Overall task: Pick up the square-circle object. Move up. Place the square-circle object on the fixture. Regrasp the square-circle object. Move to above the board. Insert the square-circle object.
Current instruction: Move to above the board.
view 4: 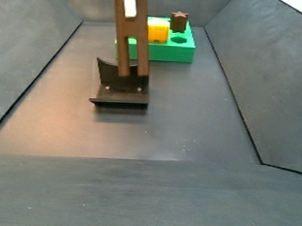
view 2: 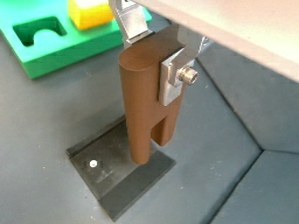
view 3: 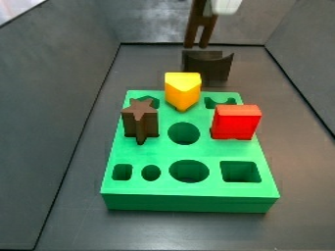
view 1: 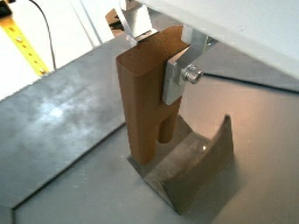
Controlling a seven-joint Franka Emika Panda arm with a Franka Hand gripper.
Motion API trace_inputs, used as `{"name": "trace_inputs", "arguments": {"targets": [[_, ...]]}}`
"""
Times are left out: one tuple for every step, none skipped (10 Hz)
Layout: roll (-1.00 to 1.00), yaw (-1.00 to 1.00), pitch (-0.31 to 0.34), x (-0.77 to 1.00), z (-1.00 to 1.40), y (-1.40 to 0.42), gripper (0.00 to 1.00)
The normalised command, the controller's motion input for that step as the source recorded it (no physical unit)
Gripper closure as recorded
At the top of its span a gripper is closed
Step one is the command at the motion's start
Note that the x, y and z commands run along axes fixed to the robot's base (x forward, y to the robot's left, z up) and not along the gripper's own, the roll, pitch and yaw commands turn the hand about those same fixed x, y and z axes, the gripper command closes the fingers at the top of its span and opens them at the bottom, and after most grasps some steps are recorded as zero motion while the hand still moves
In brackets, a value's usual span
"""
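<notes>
While one gripper (view 2: 160, 54) pinches one upright bar (view 2: 145, 96) above the single fixture (view 4: 118, 88), one board (view 3: 191, 157) lies apart, leaving open floor (view 4: 153, 134) around.

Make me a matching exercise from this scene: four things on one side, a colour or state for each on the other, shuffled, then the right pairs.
Things:
1. bar
2. fixture
3. board
4. cube

Descriptions:
A. bright green, with cut-out holes
B. red, sitting on the board
C. brown, upright between the fingers of the gripper
D. dark, on the floor under the bar

Pairs: 1-C, 2-D, 3-A, 4-B
</notes>
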Motion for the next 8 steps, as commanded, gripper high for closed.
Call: {"name": "trace_inputs", "arguments": {"targets": [[-0.05,0.05,-0.016,-0.15,1.0,-0.05,1.0],[-0.06,0.03,-0.017,-0.14,1.0,-0.05,1.0],[-0.07,0.0,-0.004,-0.13,1.0,-0.04,1.0],[-0.07,-0.01,0.016,-0.11,0.97,-0.03,1.0],[-0.07,-0.02,0.04,-0.07,0.73,-0.02,1.0],[-0.07,-0.02,0.048,-0.05,0.61,-0.01,1.0],[-0.06,-0.01,0.074,-0.02,0.38,-0.01,1.0],[-0.29,1.0,0.012,-0.38,0.27,-1.0,1.0]]}}
